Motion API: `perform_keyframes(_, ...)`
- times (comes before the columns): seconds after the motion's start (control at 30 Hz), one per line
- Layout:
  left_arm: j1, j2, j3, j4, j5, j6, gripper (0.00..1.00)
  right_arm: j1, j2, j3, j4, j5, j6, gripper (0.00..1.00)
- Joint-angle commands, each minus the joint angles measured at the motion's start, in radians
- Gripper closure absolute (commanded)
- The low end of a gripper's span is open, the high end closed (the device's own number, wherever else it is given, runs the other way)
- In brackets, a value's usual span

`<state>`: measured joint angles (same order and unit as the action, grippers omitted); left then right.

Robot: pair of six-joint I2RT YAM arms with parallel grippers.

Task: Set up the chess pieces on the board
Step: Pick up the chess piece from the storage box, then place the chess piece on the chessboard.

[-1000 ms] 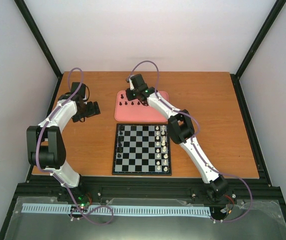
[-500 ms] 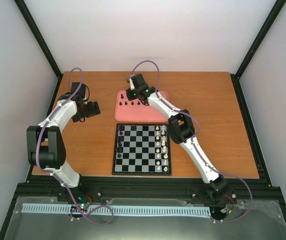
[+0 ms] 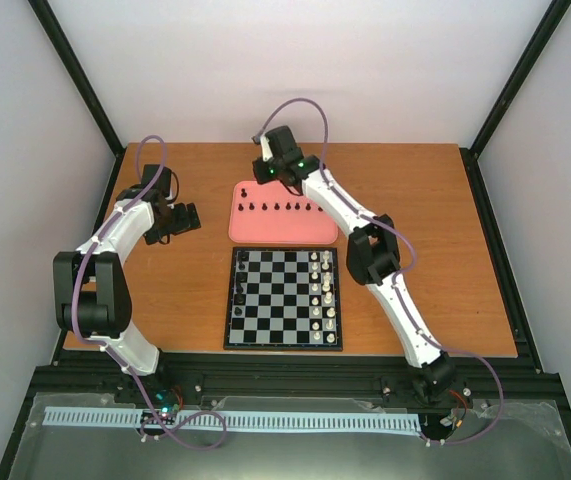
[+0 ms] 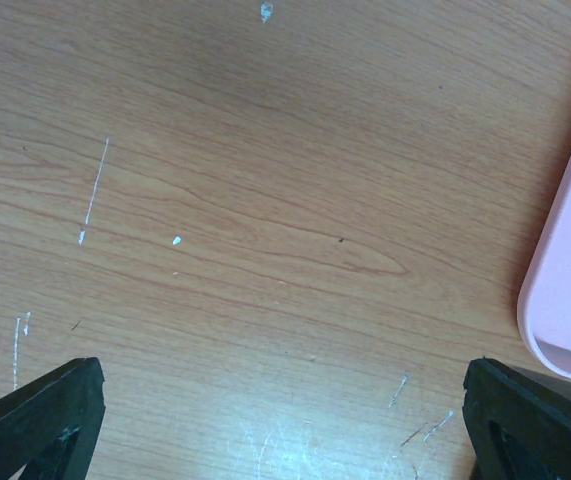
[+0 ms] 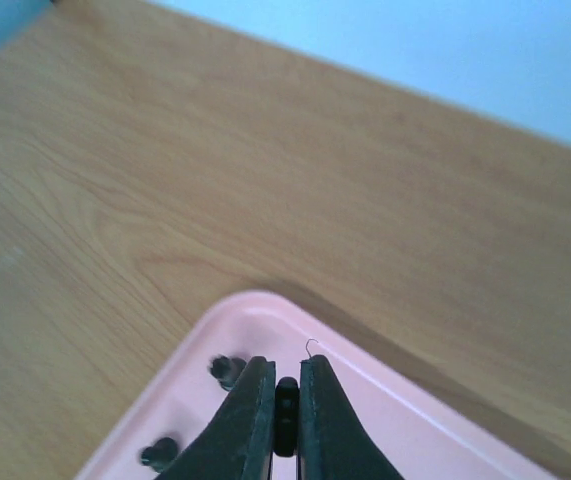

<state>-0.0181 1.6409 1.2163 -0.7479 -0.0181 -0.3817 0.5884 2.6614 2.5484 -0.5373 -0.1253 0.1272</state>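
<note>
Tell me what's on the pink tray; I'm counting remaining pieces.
A row of black chess pieces. The right gripper, shut on one, hides the pink tray at its far edge.

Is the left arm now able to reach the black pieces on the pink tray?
Probably yes: the left gripper is open beside the pink tray, nothing between it and the black pieces; the right gripper hangs above.

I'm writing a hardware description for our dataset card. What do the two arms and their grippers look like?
Both the left arm and right arm have white links joined by black joints, each trailed by a looping purple cable. The left gripper and right gripper have black, tapering fingers. Small green lights glow on the right wrist.
</note>
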Motion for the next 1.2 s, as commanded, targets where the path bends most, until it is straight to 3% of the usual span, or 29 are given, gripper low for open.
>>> perform_keyframes(0.0,0.0,0.007,0.021,0.011,0.004,-0.014,0.0,-0.003,-0.145,-0.015,-0.006,-0.025,-0.033,0.97)
perform_keyframes(0.13,0.0,0.017,0.024,0.014,0.004,-0.016,0.0,0.029,-0.283,-0.165,-0.025,-0.063,-0.057,0.97)
perform_keyframes(0.3,0.0,0.014,0.036,0.011,-0.019,-0.011,0.0,0.115,-0.588,-0.699,0.165,-0.037,-0.039,0.97)
perform_keyframes(0.5,0.0,0.013,0.037,0.016,-0.025,-0.01,0.0,0.209,-0.834,-0.999,0.19,-0.018,-0.013,0.97)
perform_keyframes(0.83,0.0,0.022,0.031,0.025,-0.021,-0.014,0.0,0.378,-1.12,-1.365,0.243,0.091,0.039,0.97)
perform_keyframes(1.17,0.0,0.012,0.034,0.025,-0.019,-0.012,0.0,0.538,-1.089,-1.512,0.418,0.103,0.05,0.97)
